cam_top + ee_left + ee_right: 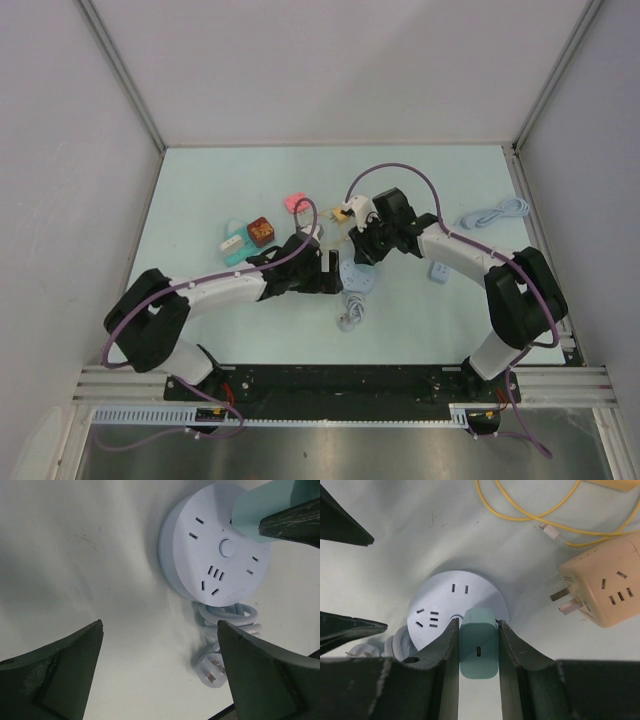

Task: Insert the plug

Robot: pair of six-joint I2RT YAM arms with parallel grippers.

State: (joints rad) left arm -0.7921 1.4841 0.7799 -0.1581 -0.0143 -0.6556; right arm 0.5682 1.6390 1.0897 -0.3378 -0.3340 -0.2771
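A round pale-blue power strip lies mid-table; it also shows in the left wrist view and the right wrist view. My right gripper is shut on a teal charger plug and holds it on the strip's top face; I cannot tell how deep it sits. The plug also shows in the left wrist view. My left gripper is open and empty over bare table just left of the strip. The strip's coiled cord and own plug lie beside it.
A peach cube adapter with a yellow cable lies behind the strip. Teal, brown and pink adapters lie at the back left. A small pale adapter and a coiled light cable lie on the right.
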